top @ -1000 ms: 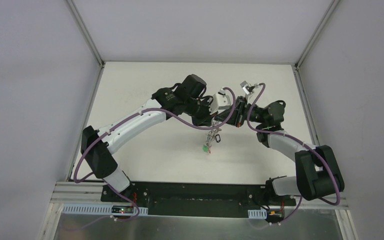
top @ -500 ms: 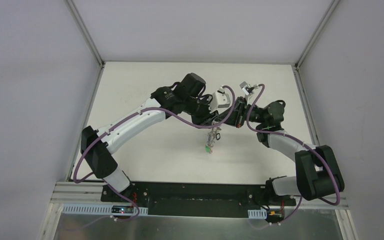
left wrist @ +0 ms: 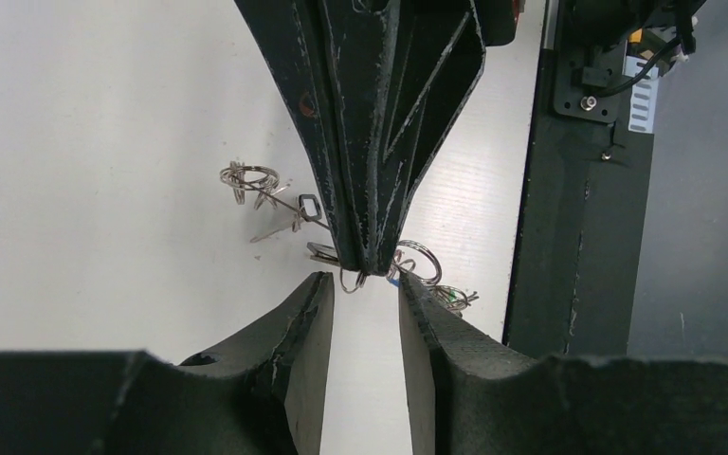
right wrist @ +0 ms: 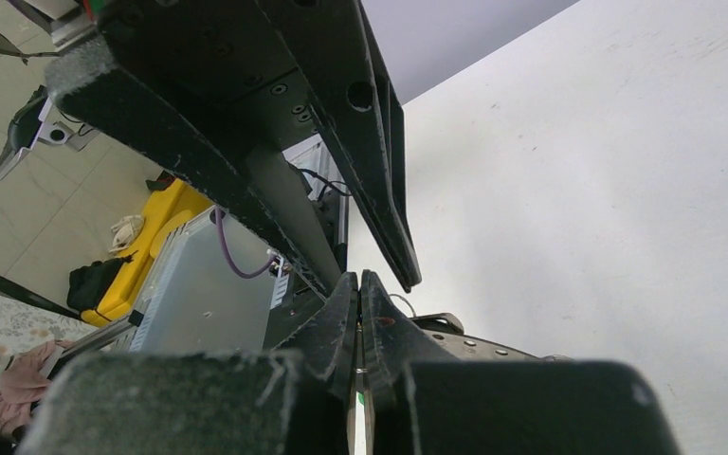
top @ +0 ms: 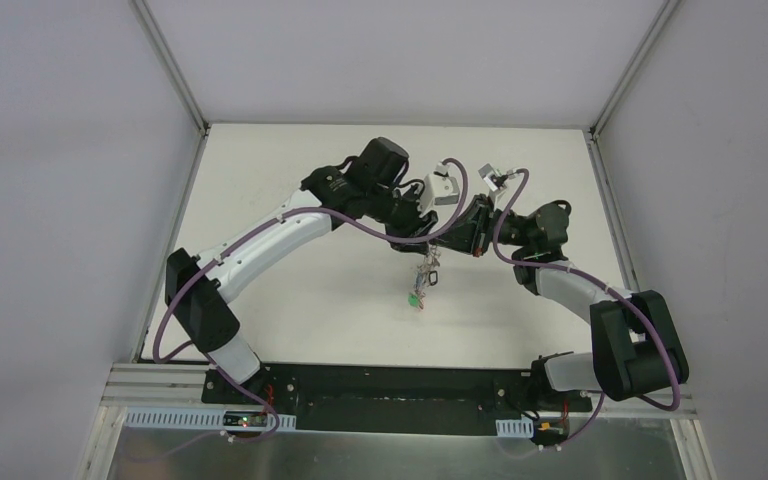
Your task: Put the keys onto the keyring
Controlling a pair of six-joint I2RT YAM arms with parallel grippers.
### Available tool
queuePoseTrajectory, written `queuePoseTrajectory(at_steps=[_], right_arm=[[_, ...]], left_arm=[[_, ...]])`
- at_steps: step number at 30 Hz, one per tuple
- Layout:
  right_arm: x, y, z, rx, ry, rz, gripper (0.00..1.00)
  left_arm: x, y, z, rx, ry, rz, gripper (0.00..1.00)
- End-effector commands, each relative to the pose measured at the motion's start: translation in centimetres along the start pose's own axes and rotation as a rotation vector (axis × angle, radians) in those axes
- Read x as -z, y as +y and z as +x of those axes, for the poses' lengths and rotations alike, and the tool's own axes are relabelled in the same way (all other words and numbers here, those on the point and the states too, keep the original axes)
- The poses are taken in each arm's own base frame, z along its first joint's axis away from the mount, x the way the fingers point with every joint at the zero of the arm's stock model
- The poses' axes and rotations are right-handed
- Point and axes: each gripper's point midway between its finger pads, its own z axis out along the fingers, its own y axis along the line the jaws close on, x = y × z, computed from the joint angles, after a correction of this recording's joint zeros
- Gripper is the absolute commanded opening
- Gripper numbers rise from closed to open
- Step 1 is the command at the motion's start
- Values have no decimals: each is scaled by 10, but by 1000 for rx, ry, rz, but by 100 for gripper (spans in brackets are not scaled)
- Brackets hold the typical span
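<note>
Black left gripper [left wrist: 362, 284]: jaws parted, holding nothing, tips just short of the wire. Grey keyring [top: 426, 262] with its keys [left wrist: 318, 252] hangs mid-table [top: 290, 300] as a narrow bunch. Its long axis runs from the gripper tips toward the near edge, with the green tag [top: 415, 297] at the near end. Right gripper [left wrist: 365, 268]: fingers pressed together, pinching the keyring's wire.
</note>
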Motion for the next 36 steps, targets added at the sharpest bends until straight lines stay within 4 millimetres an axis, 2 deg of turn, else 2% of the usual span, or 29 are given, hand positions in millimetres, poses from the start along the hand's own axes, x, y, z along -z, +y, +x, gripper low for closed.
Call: queuePoseTrajectory(at_steps=[1,9,15,19,30,36], right_arm=[[0,18,-21,128,-27,-42,0],[0,17,-21,127,-29,-40,0],[0,16,-20,120,-27,-39,0],[0,15,-20,118,-27,-38,0],[0,7,-18,111,-18,-22,0],[5,6,-11,187,20,-16,11]], left_arm=[[-1,-4,-15,12,-44,47,31],[-6,-3,-11,32,-49,73,25],[-6,-2,-13,48,-59,94,8],[-6,-2,-12,55,-57,104,1],[2,-3,-13,61,-52,94,0],[24,-3,11,51,146,44,0]])
